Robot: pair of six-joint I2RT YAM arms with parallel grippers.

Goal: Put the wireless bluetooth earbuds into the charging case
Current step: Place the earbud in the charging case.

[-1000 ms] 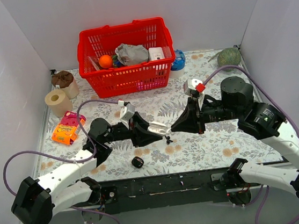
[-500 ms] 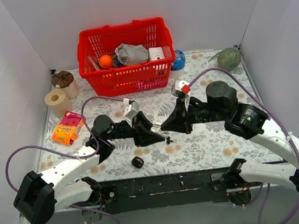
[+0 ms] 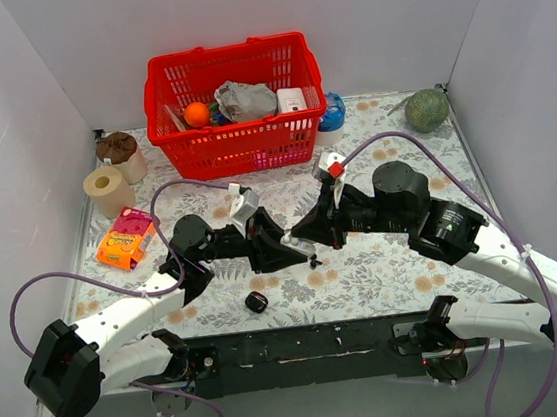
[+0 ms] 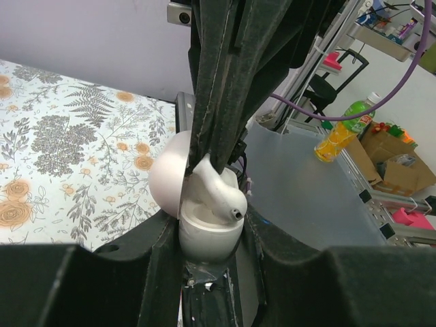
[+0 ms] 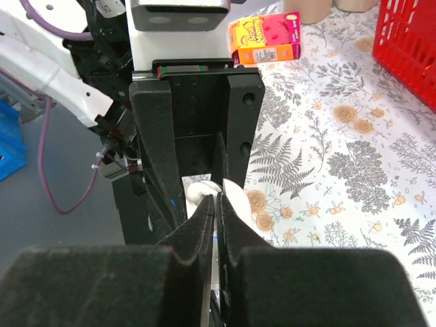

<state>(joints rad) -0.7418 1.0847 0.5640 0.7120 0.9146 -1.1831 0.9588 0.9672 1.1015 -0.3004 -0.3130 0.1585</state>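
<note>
My left gripper (image 3: 280,242) is shut on a small white hinged case (image 4: 206,240) with its lid (image 4: 165,182) swung open. A white earbud (image 4: 222,195) sits partly in the case's well, stem tip pointing out. My right gripper (image 5: 218,201) is shut on that earbud from above, its fingers (image 4: 219,102) meeting the left gripper over the middle of the table. The black charging case (image 3: 257,302) lies shut on the floral cloth near the front edge, apart from both grippers. A tiny black piece (image 3: 313,262), possibly an earbud, lies just under the grippers.
A red basket (image 3: 239,143) with several items stands at the back. Two paper rolls (image 3: 108,189) and an orange-pink box (image 3: 126,238) are at the left. A blue object (image 3: 332,112) and a green ball (image 3: 427,108) sit at the back right.
The right arm has swung left until its fingertips meet the left gripper, bringing the white earbud into the open white case. The left arm shifted slightly and then held still.
</note>
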